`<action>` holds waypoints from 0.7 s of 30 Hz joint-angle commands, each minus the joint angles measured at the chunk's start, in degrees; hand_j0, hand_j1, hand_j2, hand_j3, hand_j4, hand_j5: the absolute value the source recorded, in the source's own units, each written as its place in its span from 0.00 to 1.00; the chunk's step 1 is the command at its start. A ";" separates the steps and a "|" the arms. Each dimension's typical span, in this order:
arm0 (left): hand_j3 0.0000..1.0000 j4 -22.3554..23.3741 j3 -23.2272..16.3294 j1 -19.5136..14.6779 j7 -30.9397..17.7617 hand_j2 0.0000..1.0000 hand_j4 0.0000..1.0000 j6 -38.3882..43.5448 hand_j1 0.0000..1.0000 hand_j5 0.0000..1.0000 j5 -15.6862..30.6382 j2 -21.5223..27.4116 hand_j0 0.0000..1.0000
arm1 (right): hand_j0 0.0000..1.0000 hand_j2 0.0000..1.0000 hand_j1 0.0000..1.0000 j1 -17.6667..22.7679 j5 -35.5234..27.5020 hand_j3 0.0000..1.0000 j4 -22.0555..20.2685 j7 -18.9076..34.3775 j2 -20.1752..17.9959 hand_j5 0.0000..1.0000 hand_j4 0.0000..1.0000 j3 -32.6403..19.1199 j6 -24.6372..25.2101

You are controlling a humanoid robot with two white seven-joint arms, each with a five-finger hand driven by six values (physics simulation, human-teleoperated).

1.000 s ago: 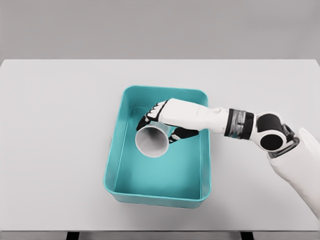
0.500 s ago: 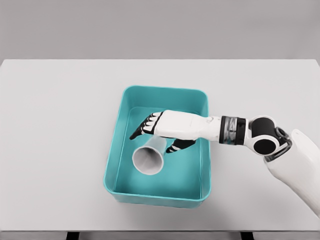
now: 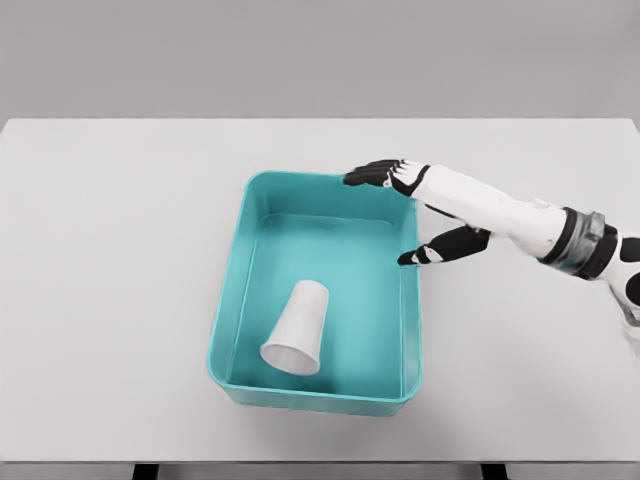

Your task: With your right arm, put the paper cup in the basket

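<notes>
Paper cup (image 3: pixel 298 329) on its side in basket (image 3: pixel 232 290) | right hand (image 3: pixel 420 205) apart (fingers spread)

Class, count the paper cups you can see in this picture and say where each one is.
1. The paper cup lies on its side inside the teal basket, in its near half, open mouth toward the camera. The right robot hand is open above the basket's far right corner. Nothing appears hidden.

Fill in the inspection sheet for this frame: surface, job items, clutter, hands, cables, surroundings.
Surface: plain white table.
Job items: paper cup lies on its side inside the teal basket, open end toward the near wall.
Clutter: nothing seen.
Hands: right hand open, holding nothing, at the basket's far right corner; left arm not in view.
Cables: nothing seen.
Surroundings: bare grey wall behind the table.
</notes>
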 commanded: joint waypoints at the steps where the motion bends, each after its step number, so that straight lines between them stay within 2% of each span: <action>1: 1.00 0.00 0.00 0.00 -0.01 1.00 1.00 0.01 1.00 1.00 0.01 0.00 1.00 | 1.00 1.00 1.00 0.36 -5.40 1.00 -0.11 -0.04 -1.43 1.00 1.00 -7.37 -0.97; 3: 1.00 0.00 0.00 0.00 -0.01 1.00 1.00 0.01 1.00 1.00 0.01 0.00 1.00 | 1.00 1.00 1.00 2.82 -6.71 1.00 -0.11 -0.04 -1.52 1.00 1.00 -9.92 -1.67; 8: 1.00 0.00 0.00 0.00 -0.01 1.00 1.00 0.01 1.00 1.00 0.01 0.00 1.00 | 1.00 1.00 1.00 4.93 -7.24 1.00 -0.02 -0.04 -2.05 1.00 1.00 -10.36 -2.55; 11: 1.00 0.00 0.00 0.00 -0.01 1.00 1.00 0.01 1.00 1.00 0.01 0.00 1.00 | 1.00 1.00 1.00 9.67 -7.24 1.00 -0.02 -0.04 -1.78 1.00 1.00 -16.24 -2.20; 13: 1.00 0.00 0.00 0.00 -0.01 1.00 1.00 0.01 1.00 1.00 0.01 0.00 1.00 | 1.00 1.00 1.00 11.87 -7.24 1.00 0.07 -0.04 -1.52 1.00 1.00 -17.83 -2.20; 21: 1.00 0.00 0.00 -0.08 -0.01 1.00 1.00 0.01 1.00 1.00 -0.08 0.00 1.00 | 1.00 1.00 1.00 13.90 -7.42 1.00 2.18 -0.04 -1.17 1.00 1.00 -21.00 -1.76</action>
